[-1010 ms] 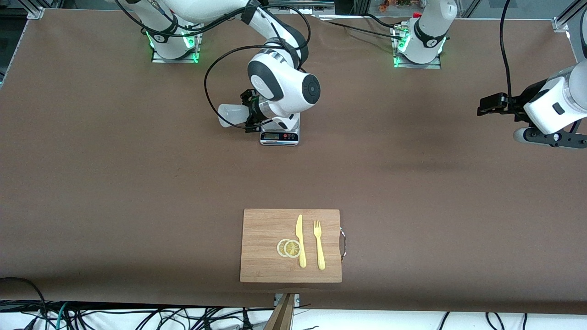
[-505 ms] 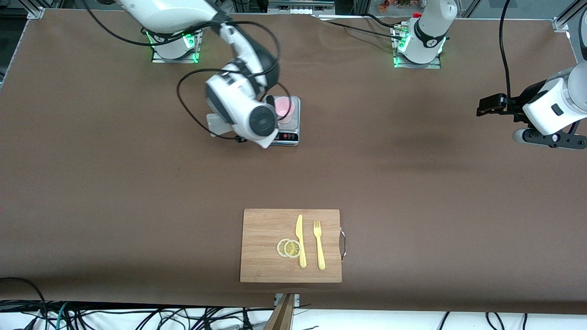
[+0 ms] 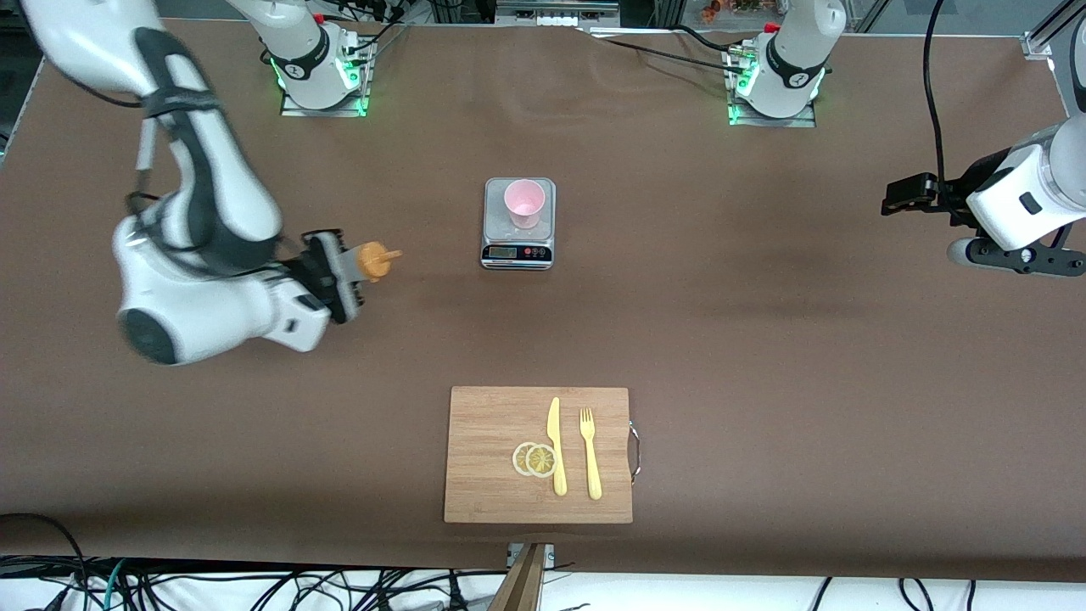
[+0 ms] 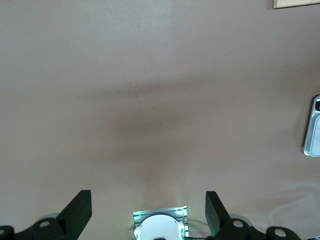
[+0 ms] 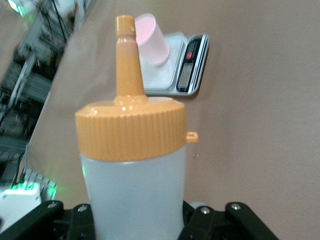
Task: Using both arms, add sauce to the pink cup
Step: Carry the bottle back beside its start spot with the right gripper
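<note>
The sauce bottle is clamped in the jaws of the right gripper and held over bare brown surface toward the right arm's end, its orange nozzle aimed toward the pink cup. That cup stands upright on a small scale, well apart from the bottle. The left gripper waits over the surface at the left arm's end with its jaws spread wide and holding nothing, and a cutting board with a yellow knife, fork and lemon slices lies nearer the front camera.
</note>
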Available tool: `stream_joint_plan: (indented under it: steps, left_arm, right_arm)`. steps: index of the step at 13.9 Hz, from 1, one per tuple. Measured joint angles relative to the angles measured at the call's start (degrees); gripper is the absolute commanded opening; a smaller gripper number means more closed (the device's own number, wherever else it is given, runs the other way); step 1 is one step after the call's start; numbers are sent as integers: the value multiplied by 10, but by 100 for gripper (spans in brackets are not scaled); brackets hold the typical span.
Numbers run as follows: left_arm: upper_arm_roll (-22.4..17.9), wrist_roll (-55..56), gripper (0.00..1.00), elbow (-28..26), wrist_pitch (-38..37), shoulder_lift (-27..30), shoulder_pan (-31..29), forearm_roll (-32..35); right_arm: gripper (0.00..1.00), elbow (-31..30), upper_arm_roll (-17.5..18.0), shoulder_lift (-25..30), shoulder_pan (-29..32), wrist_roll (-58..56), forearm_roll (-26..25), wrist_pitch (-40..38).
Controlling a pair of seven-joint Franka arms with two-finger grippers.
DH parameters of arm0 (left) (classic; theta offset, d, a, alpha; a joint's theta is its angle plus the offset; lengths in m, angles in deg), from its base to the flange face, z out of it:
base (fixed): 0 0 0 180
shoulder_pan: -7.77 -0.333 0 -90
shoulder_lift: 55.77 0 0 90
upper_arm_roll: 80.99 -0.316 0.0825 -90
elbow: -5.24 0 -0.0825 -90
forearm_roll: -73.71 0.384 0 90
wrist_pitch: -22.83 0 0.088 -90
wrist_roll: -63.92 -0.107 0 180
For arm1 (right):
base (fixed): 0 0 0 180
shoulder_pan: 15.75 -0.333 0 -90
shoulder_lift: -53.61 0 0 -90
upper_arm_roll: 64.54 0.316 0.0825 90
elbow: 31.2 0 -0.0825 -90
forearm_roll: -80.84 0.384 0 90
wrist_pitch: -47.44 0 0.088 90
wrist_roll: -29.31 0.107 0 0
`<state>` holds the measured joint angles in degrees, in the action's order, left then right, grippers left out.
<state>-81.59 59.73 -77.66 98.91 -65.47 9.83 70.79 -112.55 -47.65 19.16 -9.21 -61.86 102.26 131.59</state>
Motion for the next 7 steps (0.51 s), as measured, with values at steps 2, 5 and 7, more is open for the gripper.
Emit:
stream_joint_plan:
  steps: [2, 5, 7]
  left_arm:
    - [0, 0, 100, 0, 0, 0, 0, 0]
    - [0, 0, 100, 0, 0, 0, 0, 0]
    - [0, 0, 100, 0, 0, 0, 0, 0]
  right_arm:
    - [0, -18, -5, -13, 56, -64, 75, -1]
    - [0, -44, -37, -63, 110, -167, 198, -22]
    - [0, -79, -66, -99, 125, -256, 268, -29]
